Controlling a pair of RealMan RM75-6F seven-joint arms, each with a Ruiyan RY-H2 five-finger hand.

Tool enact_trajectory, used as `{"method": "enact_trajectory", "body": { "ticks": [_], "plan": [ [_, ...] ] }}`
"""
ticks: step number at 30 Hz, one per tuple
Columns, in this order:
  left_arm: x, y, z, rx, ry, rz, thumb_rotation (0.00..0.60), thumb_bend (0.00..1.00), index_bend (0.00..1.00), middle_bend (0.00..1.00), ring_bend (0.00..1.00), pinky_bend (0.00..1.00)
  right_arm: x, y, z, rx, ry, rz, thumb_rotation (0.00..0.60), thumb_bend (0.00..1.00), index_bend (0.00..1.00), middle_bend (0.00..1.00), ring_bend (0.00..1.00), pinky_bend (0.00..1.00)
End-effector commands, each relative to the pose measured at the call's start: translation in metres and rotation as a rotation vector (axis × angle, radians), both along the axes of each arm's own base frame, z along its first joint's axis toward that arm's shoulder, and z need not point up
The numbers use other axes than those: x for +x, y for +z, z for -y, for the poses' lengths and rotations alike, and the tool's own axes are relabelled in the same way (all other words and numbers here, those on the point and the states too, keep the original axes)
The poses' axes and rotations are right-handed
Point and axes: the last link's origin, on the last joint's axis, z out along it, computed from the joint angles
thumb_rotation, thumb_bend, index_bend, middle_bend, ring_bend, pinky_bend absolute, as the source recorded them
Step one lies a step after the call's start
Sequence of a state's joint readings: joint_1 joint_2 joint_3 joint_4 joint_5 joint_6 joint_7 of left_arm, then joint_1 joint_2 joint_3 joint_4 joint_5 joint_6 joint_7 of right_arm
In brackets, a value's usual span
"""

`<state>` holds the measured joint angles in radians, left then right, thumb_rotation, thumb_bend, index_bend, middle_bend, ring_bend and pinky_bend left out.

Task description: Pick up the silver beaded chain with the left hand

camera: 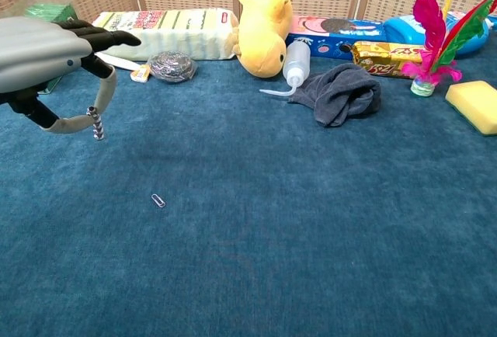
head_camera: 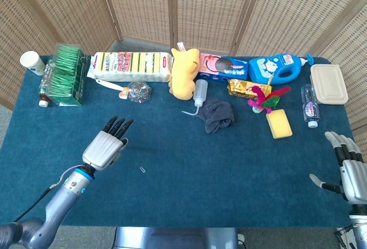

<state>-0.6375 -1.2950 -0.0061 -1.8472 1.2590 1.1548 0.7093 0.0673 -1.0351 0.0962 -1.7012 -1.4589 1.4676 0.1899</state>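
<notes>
My left hand (head_camera: pixel 105 144) hangs above the blue tablecloth at the left; in the chest view the left hand (camera: pixel 48 56) fills the upper left corner. It pinches the silver beaded chain (camera: pixel 95 122) between thumb and a finger, and a short end dangles clear of the cloth. The chain is hidden under the hand in the head view. My right hand (head_camera: pixel 348 167) hovers at the table's right edge with fingers spread, holding nothing.
A paperclip (camera: pixel 158 200) lies on the cloth (camera: pixel 256 228) near the left hand. Along the back stand a green tea box (head_camera: pixel 64 76), sponge pack (head_camera: pixel 133 66), steel scourer (head_camera: pixel 139 92), yellow plush (head_camera: pixel 184 72), squeeze bottle (head_camera: pixel 199 93) and grey rag (head_camera: pixel 218 115).
</notes>
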Motion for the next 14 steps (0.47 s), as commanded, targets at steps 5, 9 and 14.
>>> {"method": "enact_trajectory", "body": {
  "ticks": [5,9,14],
  "plan": [
    [0.006,0.008,0.023,-0.108,0.041,0.104,0.600,0.69,0.57,0.00,0.00,0.00,0.001,0.001,-0.001,-0.003,0.003,0.003,0.600,0.02,0.00,0.00,0.00,0.00],
    [0.007,0.008,0.028,-0.147,0.052,0.141,0.600,0.69,0.57,0.00,0.00,0.00,0.001,0.001,-0.001,-0.003,0.004,0.003,0.600,0.02,0.00,0.00,0.00,0.00],
    [0.013,0.003,0.034,-0.248,0.093,0.226,0.600,0.69,0.57,0.00,0.00,0.00,0.001,0.002,-0.002,-0.006,0.003,0.004,0.600,0.02,0.00,0.00,0.00,0.00]
  ]
}}
